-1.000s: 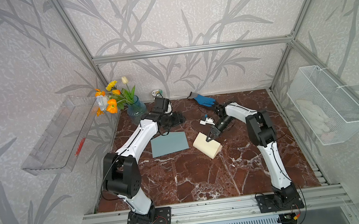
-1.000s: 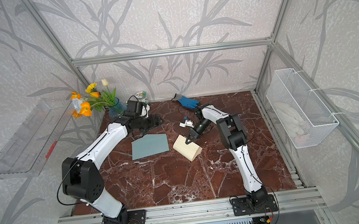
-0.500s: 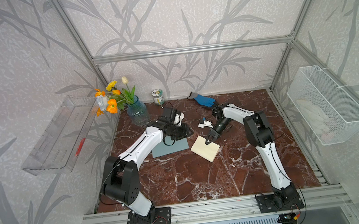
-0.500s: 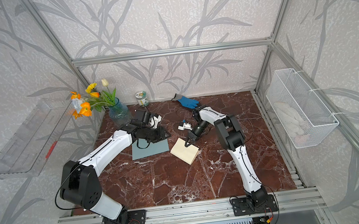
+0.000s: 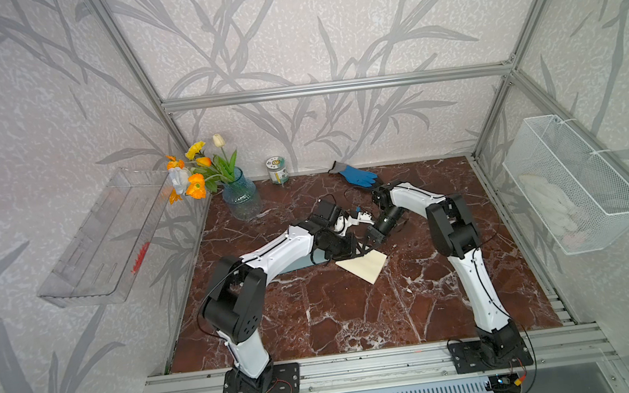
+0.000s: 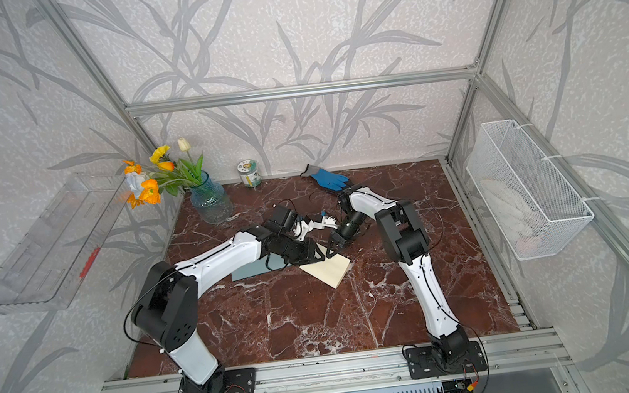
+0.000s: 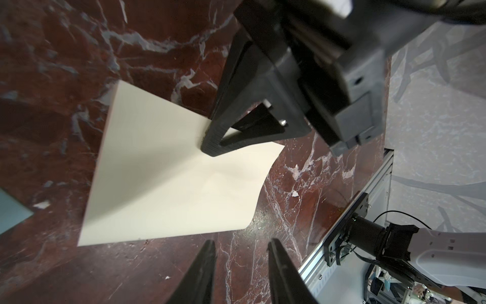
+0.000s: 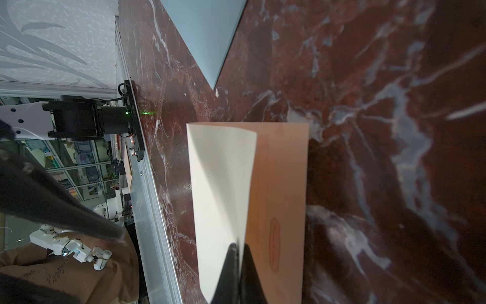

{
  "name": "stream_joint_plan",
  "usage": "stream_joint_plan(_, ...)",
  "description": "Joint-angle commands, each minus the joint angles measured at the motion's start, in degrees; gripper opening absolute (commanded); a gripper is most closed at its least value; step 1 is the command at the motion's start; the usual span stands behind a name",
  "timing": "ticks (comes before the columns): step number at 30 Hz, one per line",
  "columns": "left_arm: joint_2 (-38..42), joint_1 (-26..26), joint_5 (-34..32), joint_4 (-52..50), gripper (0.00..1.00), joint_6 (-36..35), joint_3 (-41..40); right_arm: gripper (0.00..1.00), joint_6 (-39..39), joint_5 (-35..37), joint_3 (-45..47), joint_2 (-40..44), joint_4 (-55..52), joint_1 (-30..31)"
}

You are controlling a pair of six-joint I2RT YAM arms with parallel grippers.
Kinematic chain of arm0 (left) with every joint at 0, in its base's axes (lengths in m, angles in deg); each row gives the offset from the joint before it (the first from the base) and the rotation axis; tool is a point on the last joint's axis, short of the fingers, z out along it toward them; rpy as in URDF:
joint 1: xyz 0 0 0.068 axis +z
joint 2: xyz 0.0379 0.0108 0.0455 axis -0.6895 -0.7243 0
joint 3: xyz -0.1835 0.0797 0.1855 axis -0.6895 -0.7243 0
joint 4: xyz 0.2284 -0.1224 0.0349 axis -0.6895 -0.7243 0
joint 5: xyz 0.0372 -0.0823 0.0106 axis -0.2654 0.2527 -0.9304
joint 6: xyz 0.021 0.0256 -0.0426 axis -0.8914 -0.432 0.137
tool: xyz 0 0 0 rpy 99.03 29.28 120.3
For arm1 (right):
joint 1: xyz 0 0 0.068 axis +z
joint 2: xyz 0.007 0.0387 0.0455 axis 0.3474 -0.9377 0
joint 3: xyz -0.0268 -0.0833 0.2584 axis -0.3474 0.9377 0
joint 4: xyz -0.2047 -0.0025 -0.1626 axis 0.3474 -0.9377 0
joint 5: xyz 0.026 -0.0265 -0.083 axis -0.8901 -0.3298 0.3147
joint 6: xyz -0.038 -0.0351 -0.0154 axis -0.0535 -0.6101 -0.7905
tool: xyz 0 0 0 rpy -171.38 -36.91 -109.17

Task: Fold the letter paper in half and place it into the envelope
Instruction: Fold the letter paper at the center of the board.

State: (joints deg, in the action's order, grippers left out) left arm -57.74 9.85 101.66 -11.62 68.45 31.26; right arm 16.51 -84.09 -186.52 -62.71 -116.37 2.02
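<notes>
- Two grippers now meet at the letter paper, which lies lower on the table beside the envelope (part hidden under the left arm).
- Right gripper: stays pinched on the paper's folded-over edge.
- Left gripper: newly arrived, jaws narrowed but apart, empty.

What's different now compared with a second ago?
The left claw swung from the back of the table to the paper, its arm now reaching over the envelope. It narrowed but grips nothing. The right claw, still pinching the paper's upper flap, lowered it flatter onto the table. The envelope, vase and glove stayed put.
</notes>
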Motion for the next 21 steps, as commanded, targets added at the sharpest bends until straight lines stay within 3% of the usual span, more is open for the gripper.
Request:
stream_joint_plan(1,-1.56,-0.34,1.14,0.59,0.26,-0.84,-0.34,0.0,-0.09,1.33,0.6,-0.78,0.42,0.13)
stream_joint_plan(7,-5.55,-1.14,2.68,0.53,0.16,-1.72,-0.5,0.0,-0.01,1.6,0.04,-1.21,0.21,0.15)
stream_joint_plan(21,-8.47,-1.2,2.33,-0.2,0.13,-4.27,-2.33,0.0,0.79,2.84,0.23,-1.19,0.87,0.15)
